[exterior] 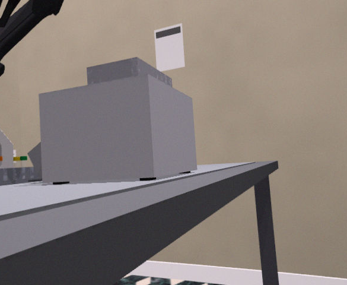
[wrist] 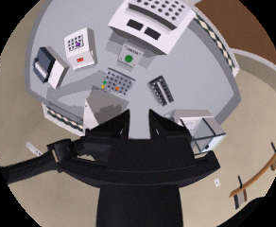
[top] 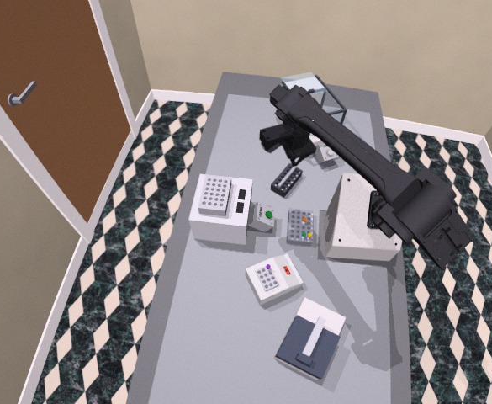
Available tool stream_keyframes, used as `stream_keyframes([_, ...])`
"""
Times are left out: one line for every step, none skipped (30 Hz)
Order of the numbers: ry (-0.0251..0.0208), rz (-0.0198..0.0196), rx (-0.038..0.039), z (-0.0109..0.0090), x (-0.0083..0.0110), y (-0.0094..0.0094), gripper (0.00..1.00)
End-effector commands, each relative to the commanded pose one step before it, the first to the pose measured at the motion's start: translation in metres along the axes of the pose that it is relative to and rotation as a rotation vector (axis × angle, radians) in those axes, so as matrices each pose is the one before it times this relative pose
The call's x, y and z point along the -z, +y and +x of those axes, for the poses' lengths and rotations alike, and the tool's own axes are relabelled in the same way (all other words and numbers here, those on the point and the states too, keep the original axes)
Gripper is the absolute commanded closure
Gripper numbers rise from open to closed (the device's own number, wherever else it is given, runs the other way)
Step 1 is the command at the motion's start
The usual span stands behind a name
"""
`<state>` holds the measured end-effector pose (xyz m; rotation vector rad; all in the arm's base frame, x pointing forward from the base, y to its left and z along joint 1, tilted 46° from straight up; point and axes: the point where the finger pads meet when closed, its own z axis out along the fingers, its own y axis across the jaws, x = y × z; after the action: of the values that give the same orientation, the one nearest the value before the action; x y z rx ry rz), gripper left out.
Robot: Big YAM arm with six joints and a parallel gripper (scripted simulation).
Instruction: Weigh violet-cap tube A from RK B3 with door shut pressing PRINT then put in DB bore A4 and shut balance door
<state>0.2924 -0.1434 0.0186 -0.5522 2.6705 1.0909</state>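
Observation:
Tube A, with its violet cap [top: 267,266] [wrist: 77,43], stands upright in a bore of the small white dry block DB [top: 277,295] [wrist: 81,62], which has a red display. My gripper [top: 295,156] [wrist: 139,112] hangs high over the bench between the black magnet block [top: 286,180] [wrist: 160,90] and the balance. Its fingers stand a little apart with nothing between them. The balance BAL [top: 302,82] [wrist: 204,129] is a glass box at the far end, partly hidden behind my arm. Its top pane shows as a pale sheet at the box's far side.
Rack RK [top: 295,236] [wrist: 115,81] holds tubes with orange, green and yellow caps beside the arm's base. A big white block with many wells [top: 219,209] [exterior: 115,132] [wrist: 152,9], the mixer with a green cap [top: 268,214] and the spectrophotometer [top: 311,343] also stand on the mat.

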Motion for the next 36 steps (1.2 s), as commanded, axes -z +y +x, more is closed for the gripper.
stream_keyframes([-0.01997, 0.03276, 0.05577, 0.00718, 0.01073, -0.03820, 0.70])
stream_keyframes([0.00054, 0.00033, -0.00027, 0.00586, -0.00023, -0.00655, 0.70])
stream_keyframes([0.00069, 0.00018, -0.00193, 0.00586, -0.00024, -0.00654, 0.70])
stream_keyframes([0.00000, 0.00000, 0.00000, 0.00000, 0.00000, 0.00000, 0.70])
stream_keyframes([0.00000, 0.00000, 0.00000, 0.00000, 0.00000, 0.00000, 0.70])
stream_keyframes([0.00054, 0.00029, -0.00027, 0.00584, -0.00023, -0.00656, 0.70])
stream_keyframes([0.00068, 0.00015, -0.00193, 0.00585, -0.00026, -0.00652, 0.70])
stream_keyframes([0.00052, 0.00028, -0.00028, 0.00583, -0.00027, -0.00652, 0.70])
stream_keyframes([0.00052, 0.00026, -0.00028, 0.00583, -0.00028, -0.00650, 0.70])
stream_keyframes([0.00052, 0.00025, -0.00028, 0.00583, -0.00029, -0.00649, 0.70])
stream_keyframes([0.00067, 0.00011, -0.00194, 0.00582, -0.00030, -0.00648, 0.70])
stream_keyframes([0.00051, 0.00023, -0.00028, 0.00581, -0.00030, -0.00648, 0.70])
stream_keyframes([0.00050, 0.00022, -0.00028, 0.00580, -0.00031, -0.00647, 0.70])
stream_keyframes([0.00065, 0.00007, -0.00193, 0.00580, -0.00031, -0.00646, 0.70])
stream_keyframes([0.00049, 0.00020, -0.00027, 0.00578, -0.00032, -0.00646, 0.70])
stream_keyframes([0.00048, 0.00019, -0.00027, 0.00578, -0.00032, -0.00645, 0.70])
stream_keyframes([0.00063, -0.00002, -0.00196, 0.00577, -0.00033, -0.00643, 0.70])
stream_keyframes([0.00047, -0.00436, -0.00250, 0.00575, -0.00033, -0.00529, 0.70])
stream_keyframes([0.00042, -0.00074, -0.00067, 0.00572, -0.00031, -0.00622, 0.70])
stream_keyframes([0.00058, 0.00094, -0.00144, 0.00571, -0.00031, -0.00667, 0.70])
stream_keyframes([0.00000, 0.00000, 0.00000, 0.00000, 0.00000, 0.00000, 0.70])
stream_keyframes([0.00000, 0.00000, 0.00000, 0.00000, 0.00000, 0.00000, 0.70])
stream_keyframes([0.00813, -0.01719, 0.00164, 0.00140, -0.00292, -0.00260, 0.70])
stream_keyframes([-0.00775, 0.00231, -0.01060, 0.00987, 0.00234, -0.00643, 0.70])
stream_keyframes([0.00019, -0.00184, -0.00101, 0.00558, -0.00023, -0.00597, 0.70])
stream_keyframes([0.00024, -0.00016, -0.00023, 0.00558, -0.00022, -0.00639, 0.70])
stream_keyframes([0.00025, 0.00008, -0.00012, 0.00557, -0.00022, -0.00644, 0.70])
stream_keyframes([0.00040, -0.00005, -0.00177, 0.00557, -0.00023, -0.00643, 0.70])
stream_keyframes([0.00025, 0.00008, -0.00011, 0.00555, -0.00023, -0.00644, 0.70])
stream_keyframes([0.00024, 0.00008, -0.00011, 0.00554, -0.00023, -0.00643, 0.70])
stream_keyframes([0.00040, -0.00006, -0.00176, 0.00554, -0.00023, -0.00642, 0.70])
stream_keyframes([0.00024, 0.00007, -0.00010, 0.00552, -0.00023, -0.00642, 0.70])
stream_keyframes([0.00024, 0.00007, -0.00010, 0.00551, -0.00023, -0.00642, 0.70])
stream_keyframes([0.00039, -0.00006, -0.00176, 0.00551, -0.00024, -0.00641, 0.70])
stream_keyframes([0.00023, 0.00007, -0.00010, 0.00549, -0.00024, -0.00641, 0.70])
stream_keyframes([0.00039, -0.00007, -0.00175, 0.00548, -0.00024, -0.00640, 0.70])
